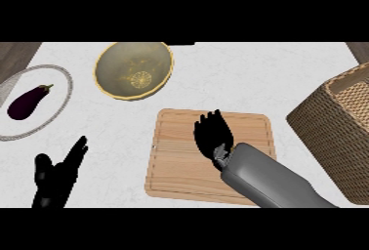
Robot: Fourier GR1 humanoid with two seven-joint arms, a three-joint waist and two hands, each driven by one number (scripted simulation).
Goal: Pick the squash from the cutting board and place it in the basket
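White worktop point(238, 73): right hand point(212, 135), fingers curled down over the cutting board point(173, 161); squash hidden; left hand point(57, 173) open; basket point(338, 127) right.

Right hand point(213, 136) over the cutting board point(173, 166) at mid-counter, fingers bunched, squash hidden. Wicker basket point(338, 127) at right edge. Left hand point(57, 173) open near front-left; eggplant point(29, 101) on plate point(61, 97), bowl point(134, 69) behind.
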